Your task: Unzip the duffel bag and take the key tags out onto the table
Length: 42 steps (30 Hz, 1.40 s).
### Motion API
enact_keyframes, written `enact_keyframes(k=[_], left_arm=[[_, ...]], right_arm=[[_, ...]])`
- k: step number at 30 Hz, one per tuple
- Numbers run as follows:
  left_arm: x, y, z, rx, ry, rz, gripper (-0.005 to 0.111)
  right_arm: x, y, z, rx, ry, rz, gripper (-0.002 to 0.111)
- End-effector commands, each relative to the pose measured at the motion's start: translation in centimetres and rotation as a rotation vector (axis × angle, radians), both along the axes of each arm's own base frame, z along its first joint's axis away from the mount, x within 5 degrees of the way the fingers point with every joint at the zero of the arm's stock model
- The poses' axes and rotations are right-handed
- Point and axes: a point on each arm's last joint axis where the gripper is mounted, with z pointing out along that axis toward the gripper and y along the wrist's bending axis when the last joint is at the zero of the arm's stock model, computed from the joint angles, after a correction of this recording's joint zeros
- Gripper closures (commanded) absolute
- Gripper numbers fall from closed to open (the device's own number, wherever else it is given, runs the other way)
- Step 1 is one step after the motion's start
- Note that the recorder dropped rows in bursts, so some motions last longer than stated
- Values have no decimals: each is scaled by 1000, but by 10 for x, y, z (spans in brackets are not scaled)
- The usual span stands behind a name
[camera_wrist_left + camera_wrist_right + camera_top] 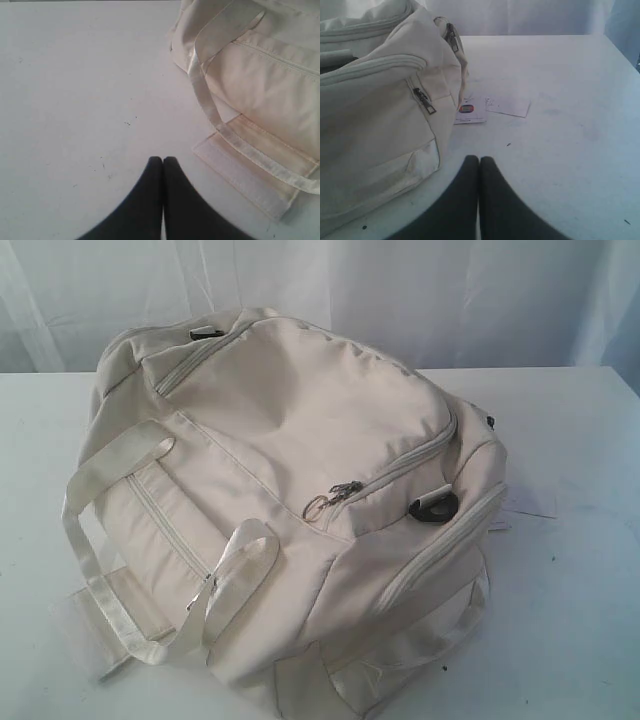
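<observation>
Both of your tools are pressed closed with nothing between the fingers. The left gripper (163, 159) shows its two black fingertips together over bare tabletop, and the right gripper (479, 158) looks the same. Neither touches the bag. You cannot tell from the wrist views whether either tip meets the surface.

Your large cream-white fabric duffel bag (300, 440) lies on the wide plain white table (580, 580), turned at an angle and filling the middle of the exterior view. Its curved top zip runs closed as far as you can see. It ends at a metal zip pull (332, 496) with a thin ring, toward the bag's right end in that view. Near the pull, a black strap ring (434, 507) lies on the fabric. A cream webbing handle (95, 585) loops off the bag's left side onto the table, passing over a flat panel (245, 170) that lies on the tabletop. Your left gripper sits near that panel, apart from it.

On your right side, the bag's end stands near the gripper, with a dark pocket zip pull (424, 100) hanging against it. At the bag's corner a small white card (470, 111) with a coloured mark lies against the bag's edge. A plain white paper slip (507, 106) lies on the table just beside the card. The card's print is too small to read.
</observation>
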Motion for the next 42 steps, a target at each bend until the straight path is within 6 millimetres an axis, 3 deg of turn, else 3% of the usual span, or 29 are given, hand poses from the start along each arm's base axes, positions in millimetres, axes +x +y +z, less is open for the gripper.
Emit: enact_keyframes(k=[1,8,12,16,19,24,26,30,34,39,42], left_arm=[[0,-1,-1,-5,1,-9,107],[2,0,5,8,-72,-6,107],[5,2,22,-92,-258,37,107],[-2,7,65,-126,-738,74,107],[-10,9,78,-131,-905,85,107],[-14,10,86,-218,-985,76,107],[-17,10,99,-221,-993,71,107],[-17,8,136,-211,-946,60,107],[-2,6,173,-145,-774,52,107],[39,0,192,8,-285,-1,107],[66,-7,186,132,41,-116,107]], right_arm=[[0,0,0,5,-13,3,108],[0,0,0,5,-13,3,108],[0,0,0,5,-13,3,108],[0,0,0,5,-13,3,108],[0,0,0,5,-13,3,108],[0,0,0,5,-13,3,108],[0,0,0,5,-13,3,108],[0,0,0,5,-13,3,108],[1,0,4,15,-62,-6,108],[3,-1,18,235,-164,-45,108],[4,-6,32,397,-281,-93,108]])
